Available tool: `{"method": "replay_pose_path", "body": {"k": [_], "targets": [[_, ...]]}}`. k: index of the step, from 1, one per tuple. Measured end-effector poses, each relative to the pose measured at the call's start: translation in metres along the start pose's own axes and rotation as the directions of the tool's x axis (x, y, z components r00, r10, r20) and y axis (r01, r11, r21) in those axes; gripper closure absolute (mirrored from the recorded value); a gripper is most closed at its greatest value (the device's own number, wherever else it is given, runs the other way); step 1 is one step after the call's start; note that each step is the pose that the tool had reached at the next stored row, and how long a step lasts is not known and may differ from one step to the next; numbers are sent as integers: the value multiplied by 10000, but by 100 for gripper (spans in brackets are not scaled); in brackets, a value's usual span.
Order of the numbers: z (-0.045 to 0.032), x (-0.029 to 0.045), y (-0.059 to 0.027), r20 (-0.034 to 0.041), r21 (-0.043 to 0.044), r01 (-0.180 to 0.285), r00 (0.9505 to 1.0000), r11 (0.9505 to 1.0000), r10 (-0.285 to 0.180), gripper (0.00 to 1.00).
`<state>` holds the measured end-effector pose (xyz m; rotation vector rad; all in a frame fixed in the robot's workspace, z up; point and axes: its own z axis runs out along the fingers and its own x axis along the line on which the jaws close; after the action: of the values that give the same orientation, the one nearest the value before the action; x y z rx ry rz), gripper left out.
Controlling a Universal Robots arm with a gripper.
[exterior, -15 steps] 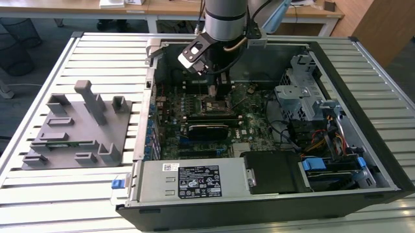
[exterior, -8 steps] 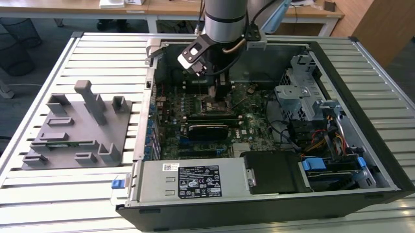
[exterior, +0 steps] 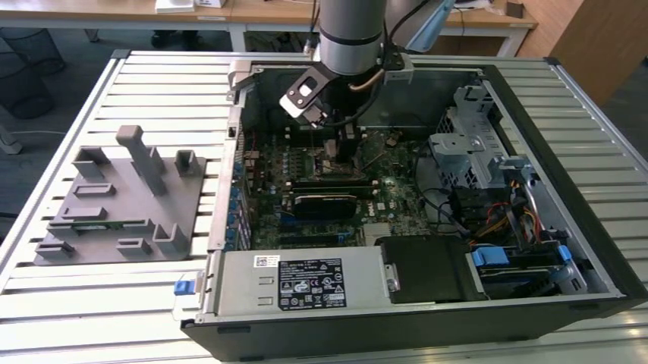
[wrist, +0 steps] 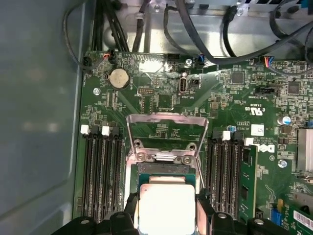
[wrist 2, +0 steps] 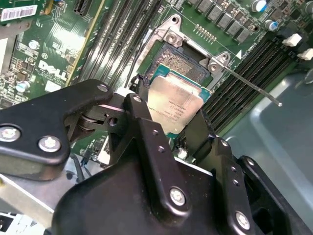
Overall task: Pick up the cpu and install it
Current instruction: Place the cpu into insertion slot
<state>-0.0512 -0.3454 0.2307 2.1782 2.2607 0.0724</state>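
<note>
cpu [wrist 2: 175, 105] sits clamped in the gripper [wrist 2: 171, 120] — we see two black fingers [wrist 2: 143, 115] closed against opposite edges of the chip, its silver top facing the camera in both wrist views. it is held just over the near side of the open socket [wrist 2: 185, 61], partly covering it; we cannot tell whether it touches the socket or hangs clear. the socket's contact field shows bare beyond the chip. in the first wrist view the load plate [wrist: 166, 119] stands swung open on the far side of the socket, and in the second wrist view the thin lever [wrist 2: 252, 87] sticks out free over the memory slots [wrist 2: 254, 58]. more slots run along the other side of the socket, and a round coin cell [wrist: 118, 78] lies on the board [wrist: 234, 105] beyond the plate.

in the exterior view the arm [exterior: 350, 30] reaches down into the open case [exterior: 405, 334], which lies on its side on a slatted table [exterior: 152, 83] — the gripper is low over the board, near the case's far wall. close beside the case, on the exterior view's left, a grey fixture [exterior: 152, 193] rests on the table with a green memory stick [exterior: 102, 224] lying in one of its holders.
</note>
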Motion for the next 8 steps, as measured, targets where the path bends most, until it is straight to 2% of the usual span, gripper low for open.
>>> {"method": "replay_pose_path", "body": {"k": [8], "targets": [[103,28,-4,-1,-1,-33,10000,10000,33,46]]}}
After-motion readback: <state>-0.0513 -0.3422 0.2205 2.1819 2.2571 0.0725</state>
